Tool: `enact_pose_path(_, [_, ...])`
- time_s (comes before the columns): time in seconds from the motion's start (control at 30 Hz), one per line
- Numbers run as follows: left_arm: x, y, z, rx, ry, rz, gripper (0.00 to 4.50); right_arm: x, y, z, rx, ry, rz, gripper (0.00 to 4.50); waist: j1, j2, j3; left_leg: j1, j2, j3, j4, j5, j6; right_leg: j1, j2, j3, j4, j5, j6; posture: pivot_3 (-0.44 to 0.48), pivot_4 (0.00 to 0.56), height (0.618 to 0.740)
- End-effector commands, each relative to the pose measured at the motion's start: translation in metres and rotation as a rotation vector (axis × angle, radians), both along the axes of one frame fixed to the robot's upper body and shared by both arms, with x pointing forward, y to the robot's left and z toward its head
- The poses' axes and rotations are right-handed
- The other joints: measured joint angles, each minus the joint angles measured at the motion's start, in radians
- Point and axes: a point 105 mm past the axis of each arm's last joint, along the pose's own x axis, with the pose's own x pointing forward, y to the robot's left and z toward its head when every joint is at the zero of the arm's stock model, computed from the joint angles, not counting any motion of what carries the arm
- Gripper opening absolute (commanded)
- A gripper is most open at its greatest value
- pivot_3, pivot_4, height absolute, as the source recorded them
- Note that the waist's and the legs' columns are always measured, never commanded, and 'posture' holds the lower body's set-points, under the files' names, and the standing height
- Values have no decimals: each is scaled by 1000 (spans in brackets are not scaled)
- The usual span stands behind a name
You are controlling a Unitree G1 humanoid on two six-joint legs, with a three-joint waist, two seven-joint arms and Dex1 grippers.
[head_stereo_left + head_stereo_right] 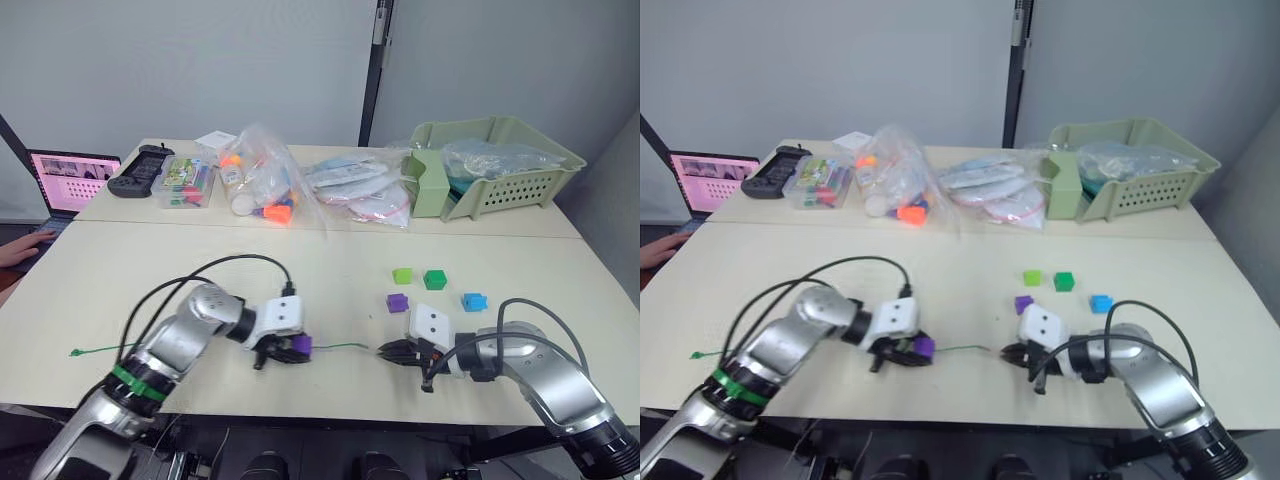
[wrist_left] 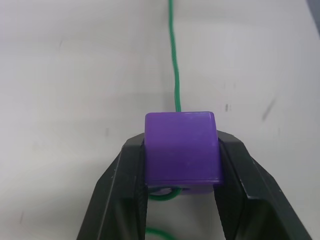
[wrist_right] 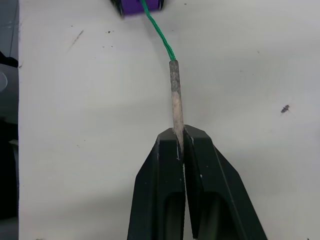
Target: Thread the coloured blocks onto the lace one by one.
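Purple block on the lace, four blocks waiting

Left tool is closed tight on a purple block, one black finger on each side. It holds the block low over the pale desk, near the front edge. The thin green lace goes into the block and comes out the other side. One end of the lace trails off to the robot's left across the desk. The other end runs toward the right tool.

Right tool is pinched shut on the stiff pale tip of the lace. The two tools face each other, apart, with a short bit of green lace between them.

Four more blocks sit loose on the desk, just behind the right tool: a second purple block, a lime green block, a dark green block and a bright blue block. None of them touch.
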Motion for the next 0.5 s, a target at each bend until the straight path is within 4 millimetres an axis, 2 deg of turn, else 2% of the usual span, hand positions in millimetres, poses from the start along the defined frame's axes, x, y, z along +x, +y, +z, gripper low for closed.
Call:
enact_pose_path(0.03, [6, 95, 3, 118, -30, 197, 1220, -2, 0, 13, 1, -42, 17, 0, -15, 0, 0, 1, 1, 0, -1, 0, 0, -1, 0, 0, 0, 0, -1, 0, 150, 740])
enact_pose_path(0.23, [6, 178, 9, 172, -88, 387, 1220, -6, -8, 10, -26, -35, 17, 0, -17, 1, 0, 7, 2, 1, -4, 0, 0, 1, 1, 0, 2, -1, -5, 0, 150, 740])
enact_pose_path(0.37, [7, 193, 12, 152, -114, 422, 1220, -7, -9, 10, -26, -33, 18, 0, -7, 1, 0, 7, 2, 2, -4, 0, 0, 1, 1, 0, 2, -1, -5, 0, 150, 740])
enact_pose_path(0.5, [8, 187, 14, 92, -93, 414, 1220, -8, -7, 9, -23, -29, 29, 0, -6, 1, 0, 7, 3, 2, -4, 0, 0, 1, 1, 0, 3, -1, -5, 0, 150, 740])
